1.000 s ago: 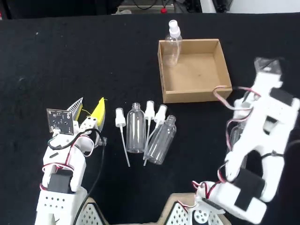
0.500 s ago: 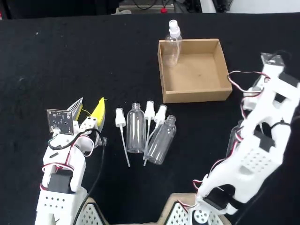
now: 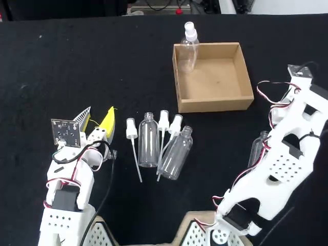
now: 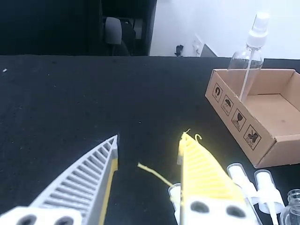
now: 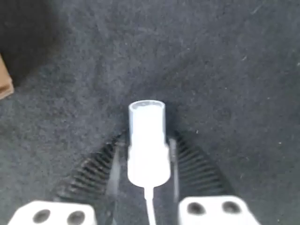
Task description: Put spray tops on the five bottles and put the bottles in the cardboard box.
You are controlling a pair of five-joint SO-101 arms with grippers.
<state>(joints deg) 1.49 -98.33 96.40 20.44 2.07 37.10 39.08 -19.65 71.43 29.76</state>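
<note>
My right gripper (image 5: 147,140) is closing around a white spray top (image 5: 146,117) that lies on black cloth. In the high view the right arm (image 3: 287,154) stretches along the table's right side, with a clear bottle (image 3: 258,148) lying partly under it. The cardboard box (image 3: 215,105) holds one upright bottle with a spray top (image 3: 188,48) in its far left corner. Two topless bottles (image 3: 148,139) (image 3: 177,152) lie mid-table beside three loose spray tops (image 3: 131,130) (image 3: 163,122) (image 3: 176,124). My left gripper (image 3: 100,111) stands open and empty to their left.
The left wrist view looks past the open left gripper (image 4: 149,138) toward the box (image 4: 243,126), the capped bottle (image 4: 246,51) and loose spray tops (image 4: 239,176). Black cloth covers the table (image 3: 77,61). Both arm bases sit at the near edge.
The right arm has lowered its gripper to the spray top. The left arm and the things mid-table have not moved.
</note>
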